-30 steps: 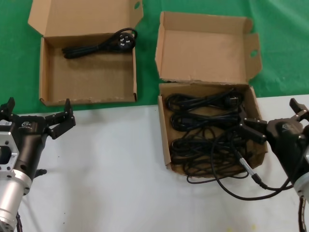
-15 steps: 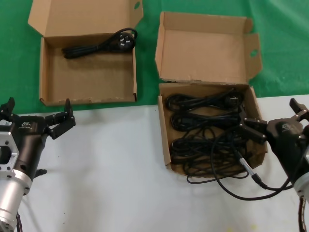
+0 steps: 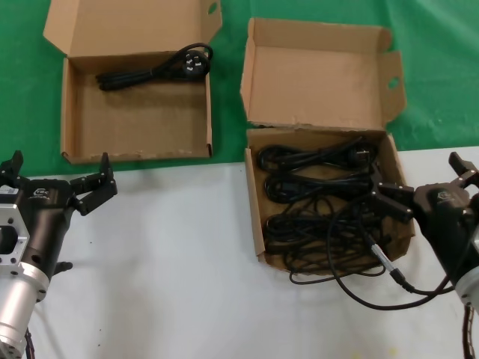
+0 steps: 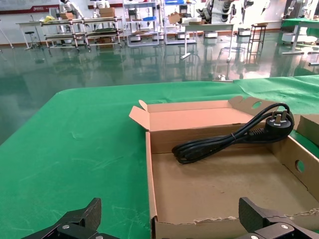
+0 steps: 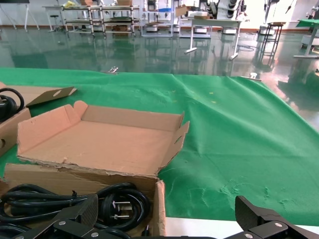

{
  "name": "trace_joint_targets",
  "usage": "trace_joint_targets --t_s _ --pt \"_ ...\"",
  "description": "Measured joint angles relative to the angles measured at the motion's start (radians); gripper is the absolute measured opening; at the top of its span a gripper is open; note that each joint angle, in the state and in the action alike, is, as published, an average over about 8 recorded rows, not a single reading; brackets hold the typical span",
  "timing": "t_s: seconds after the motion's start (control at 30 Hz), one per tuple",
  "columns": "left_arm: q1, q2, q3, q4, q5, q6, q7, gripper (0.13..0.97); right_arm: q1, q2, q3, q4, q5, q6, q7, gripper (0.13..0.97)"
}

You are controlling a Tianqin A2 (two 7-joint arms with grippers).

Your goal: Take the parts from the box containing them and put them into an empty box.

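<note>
Ahead of the spread-fingered left gripper (image 3: 56, 179) the wide box (image 3: 72, 123) lies open from above, one cord (image 3: 153, 69) along its far wall. By the spread-fingered right gripper (image 3: 426, 187), cords (image 3: 318, 206) crowd the square box (image 3: 255, 217), its lid (image 3: 318, 75) folded back beyond the far side.

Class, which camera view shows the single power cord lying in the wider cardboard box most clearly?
The left wrist view: the power cord lies close along the wider box's back wall, its plug prongs visible. The head view shows the whole cord from above, farther away. The right wrist view catches only a loop of it at the frame edge.
</note>
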Motion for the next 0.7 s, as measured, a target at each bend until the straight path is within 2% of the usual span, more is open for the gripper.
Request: trace_joint_targets --t_s 0.7 --pt "0.0 0.0 0.0 0.0 0.0 0.0 0.0 0.966 0.0 0.0 0.0 0.0 0.0 0.0 0.0 0.966"
